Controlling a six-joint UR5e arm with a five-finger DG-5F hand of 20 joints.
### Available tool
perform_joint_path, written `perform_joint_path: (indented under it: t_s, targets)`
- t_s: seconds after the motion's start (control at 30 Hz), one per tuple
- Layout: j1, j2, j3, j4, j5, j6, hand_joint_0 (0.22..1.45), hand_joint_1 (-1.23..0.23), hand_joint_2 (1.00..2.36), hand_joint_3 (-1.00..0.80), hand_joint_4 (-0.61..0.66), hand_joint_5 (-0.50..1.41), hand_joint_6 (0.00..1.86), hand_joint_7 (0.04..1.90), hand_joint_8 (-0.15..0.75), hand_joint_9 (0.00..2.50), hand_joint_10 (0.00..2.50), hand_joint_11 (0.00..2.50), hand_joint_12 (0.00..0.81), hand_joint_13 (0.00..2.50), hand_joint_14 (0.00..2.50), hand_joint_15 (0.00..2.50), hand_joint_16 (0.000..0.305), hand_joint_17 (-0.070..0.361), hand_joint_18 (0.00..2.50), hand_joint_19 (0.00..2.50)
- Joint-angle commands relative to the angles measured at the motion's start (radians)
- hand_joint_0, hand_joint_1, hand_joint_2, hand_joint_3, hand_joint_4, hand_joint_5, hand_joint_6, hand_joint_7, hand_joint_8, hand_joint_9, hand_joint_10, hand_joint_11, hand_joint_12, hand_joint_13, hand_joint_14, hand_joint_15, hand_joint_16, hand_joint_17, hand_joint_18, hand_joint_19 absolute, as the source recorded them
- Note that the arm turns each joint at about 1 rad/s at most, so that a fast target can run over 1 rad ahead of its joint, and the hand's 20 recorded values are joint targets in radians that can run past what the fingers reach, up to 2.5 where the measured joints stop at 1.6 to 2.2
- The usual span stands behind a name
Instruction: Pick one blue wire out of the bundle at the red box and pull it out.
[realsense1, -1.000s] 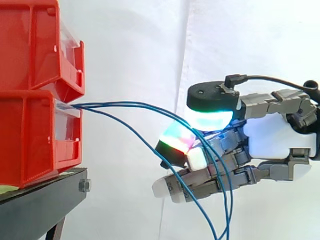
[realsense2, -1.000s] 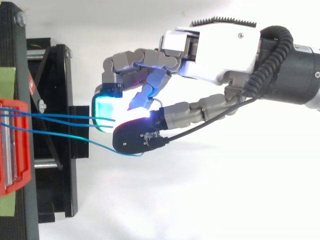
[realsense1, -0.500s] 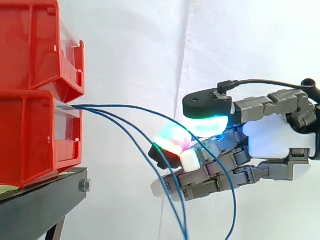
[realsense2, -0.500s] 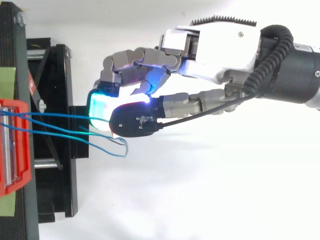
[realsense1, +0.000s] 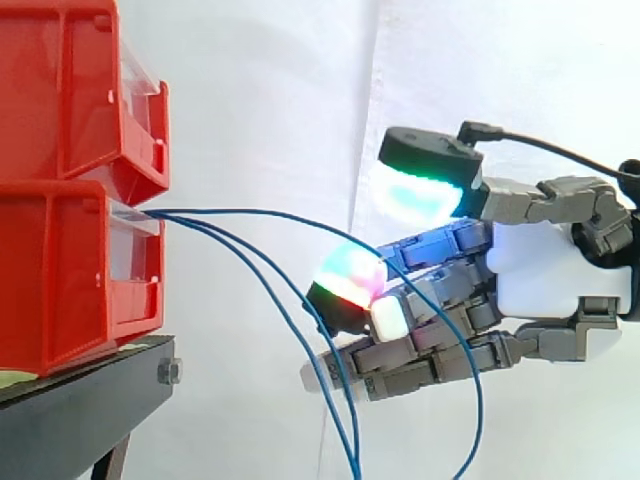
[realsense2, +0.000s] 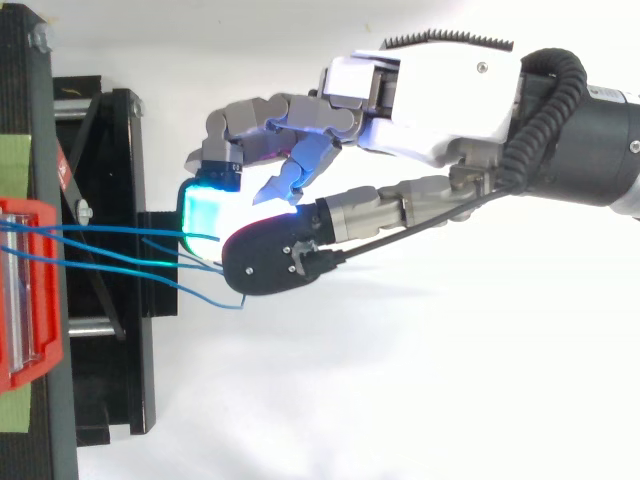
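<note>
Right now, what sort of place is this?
Probably a robotics lab test bench: stacked red bins on a black stand, a white curtain behind, and a robot hand among blue wires.

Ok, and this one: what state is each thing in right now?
Hand: open, thumb apart from the fingers, nothing pinched.
Lower red box: on the black stand.
Upper red box: stacked on the lower one.
Blue wires: slack, one end at the lower box, sagging; one crosses the fingers.
</note>
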Motion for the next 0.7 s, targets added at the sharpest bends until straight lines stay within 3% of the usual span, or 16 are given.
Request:
perform_joint_path:
  t_s: [0.0,0.2,0.33,0.67]
  targets:
    - [0.0,0.0,0.0,0.0,0.001,0.0,0.47,-0.56,1.0,-0.44,0.26,-0.04,0.55,1.5,0.282,0.83,0.01,0.39,0.403,0.15,0.0,0.05,0.069,0.155,0.03,0.23]
    - [0.0,0.0,0.0,0.0,0.001,-0.002,0.48,-0.71,1.0,-0.44,0.23,-0.08,0.7,1.32,0.29,0.85,0.02,0.47,0.401,0.17,0.0,0.05,0.068,0.153,0.06,0.22]
    - [0.0,0.0,0.0,0.0,-0.001,0.0,0.55,-0.79,1.01,-0.3,0.24,-0.12,0.82,1.26,0.281,0.84,0.02,0.54,0.382,0.18,0.0,0.06,0.063,0.142,0.07,0.21]
    - [-0.001,0.0,0.0,0.0,-0.001,0.0,0.57,-0.81,1.02,-0.09,0.16,-0.18,0.9,1.17,0.29,0.78,0.02,0.66,0.398,0.16,0.0,0.08,0.066,0.148,0.07,0.21]
